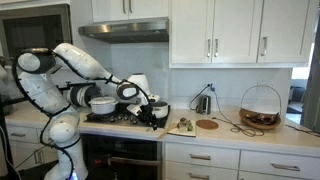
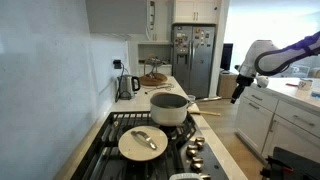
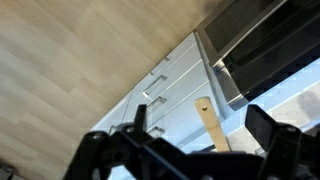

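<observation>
Standing on stove (image 2: 118, 124), pot (image 2: 169, 108), gripper (image 2: 235, 98) jaws apart

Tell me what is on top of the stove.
On the stove stand a white pot and, nearer the camera, a flat lid. The lid covers the burner beneath it; the pot is uncovered.

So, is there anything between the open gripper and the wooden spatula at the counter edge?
Nothing visible does. In the wrist view the wooden spatula lies bare in the gap between the open jaws. In an exterior view the gripper hangs in free air; the pot stands farther back on the stove.
</observation>
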Tool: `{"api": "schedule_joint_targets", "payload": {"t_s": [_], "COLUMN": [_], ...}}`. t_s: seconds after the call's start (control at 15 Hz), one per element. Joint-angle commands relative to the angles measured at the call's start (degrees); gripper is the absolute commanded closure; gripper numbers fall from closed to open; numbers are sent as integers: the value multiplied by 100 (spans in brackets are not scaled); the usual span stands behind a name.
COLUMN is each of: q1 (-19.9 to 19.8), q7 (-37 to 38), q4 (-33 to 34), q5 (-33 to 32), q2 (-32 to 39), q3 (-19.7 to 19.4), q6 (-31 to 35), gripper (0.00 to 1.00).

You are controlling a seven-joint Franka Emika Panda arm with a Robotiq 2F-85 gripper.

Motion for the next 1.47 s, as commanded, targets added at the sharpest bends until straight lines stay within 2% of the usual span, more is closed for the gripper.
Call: {"api": "schedule_joint_targets", "payload": {"t_s": [0.0, 0.4, 0.8, 1.13, 1.4], "q1": [-56, 11, 122, 332, 470], "q7": [-24, -58, -60, -108, -119], "q4": [6, 412, 1122, 1985, 2863], "q5": [37, 7, -77, -45, -34], "q2": [1, -139, -49, 415, 1099], "q3": [59, 191, 433, 612, 719], "q6": [-12, -150, -77, -104, -166], "gripper": [0, 0, 0, 0, 0]}}
